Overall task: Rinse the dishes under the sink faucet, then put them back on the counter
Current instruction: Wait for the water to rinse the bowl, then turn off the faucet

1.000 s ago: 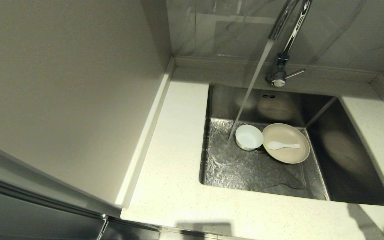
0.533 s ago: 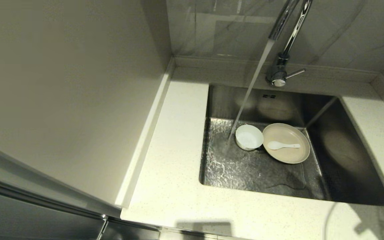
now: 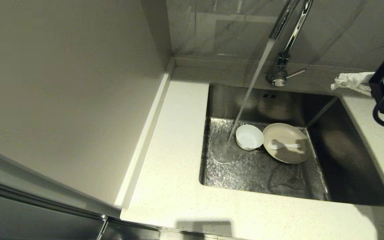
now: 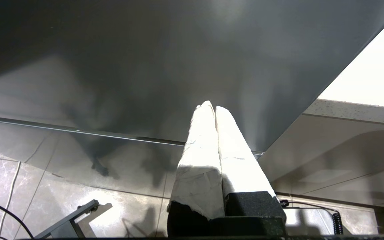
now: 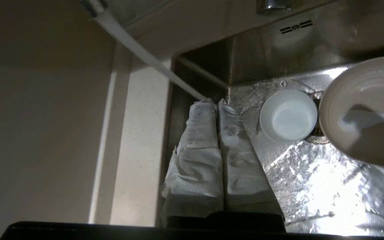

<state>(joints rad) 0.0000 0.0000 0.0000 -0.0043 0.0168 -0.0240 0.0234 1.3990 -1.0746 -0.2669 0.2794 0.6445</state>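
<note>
The off-white speckled worktop (image 3: 175,186) is running along the near edge of the head view and wrapping round a square stainless steel sink (image 3: 355,160). Water is sheeting over the sink floor. Toward the back of that floor a small white round bowl (image 3: 249,137) is sitting upright, touching a shallow cream plate (image 3: 287,142) beside it on the right. A white spoon (image 3: 283,145) is lying across the plate, bowl end toward the small bowl.

Past them, two overflow slots (image 3: 268,96) are showing in the sink's back wall. On the worktop's back edge the chrome gooseneck faucet (image 3: 283,50) is pouring a steady stream (image 3: 250,90) that is landing on the sink floor just left of the small bowl, not into it.

At the right edge of the head view the right gripper (image 3: 340,84) is reaching in above the sink's back right corner, its white-wrapped fingers pointing toward the faucet.

The right wrist view is giving what the head view cannot: the right fingers (image 5: 198,150) are pressed together with nothing between them, and a little water is pooling inside the bowl (image 5: 288,115).

The left gripper (image 4: 214,111) is appearing only in its own wrist view, parked low beside a dark cabinet front, its wrapped fingers (image 4: 202,146) likewise clenched on nothing.
</note>
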